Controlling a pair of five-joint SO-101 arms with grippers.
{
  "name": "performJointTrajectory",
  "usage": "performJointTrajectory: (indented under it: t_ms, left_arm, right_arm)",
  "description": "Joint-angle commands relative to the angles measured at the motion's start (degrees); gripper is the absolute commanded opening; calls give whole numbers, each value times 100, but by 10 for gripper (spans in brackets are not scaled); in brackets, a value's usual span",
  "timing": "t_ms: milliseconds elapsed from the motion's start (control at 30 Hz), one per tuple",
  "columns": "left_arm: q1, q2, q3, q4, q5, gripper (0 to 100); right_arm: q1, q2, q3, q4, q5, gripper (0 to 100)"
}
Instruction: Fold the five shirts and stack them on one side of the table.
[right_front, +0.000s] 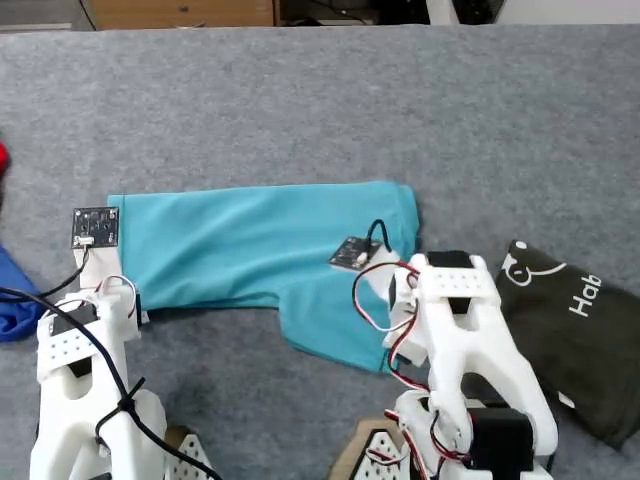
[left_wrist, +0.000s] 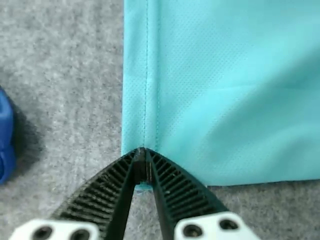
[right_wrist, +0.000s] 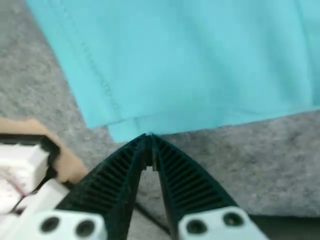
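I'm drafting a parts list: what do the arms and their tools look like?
Left arm and right arm are white plastic, with red, black and white cables along them. Left tool and right tool have black, ribbed, tapering fingers on white mounts with screw holes.

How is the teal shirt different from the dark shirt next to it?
The teal shirt is bright and plain; the dark shirt has white print. The teal shirt lies spread flat; the dark shirt sits folded to the right. The left claw pinches the teal shirt's corner; no claw holds the dark shirt. Both lie on the grey table.
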Motion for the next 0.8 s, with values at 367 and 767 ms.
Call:
performJointTrajectory:
  t_ms: [367, 767]
  left_arm:
    - [-35, -119, -18, -88, 35, 19]
    - [-158, -119, -18, -88, 35, 19]
  right_arm:
    - [-1657, -1288, 207, -273, -976, 4]
    - [-1631, 127, 585, -1011, -571, 4]
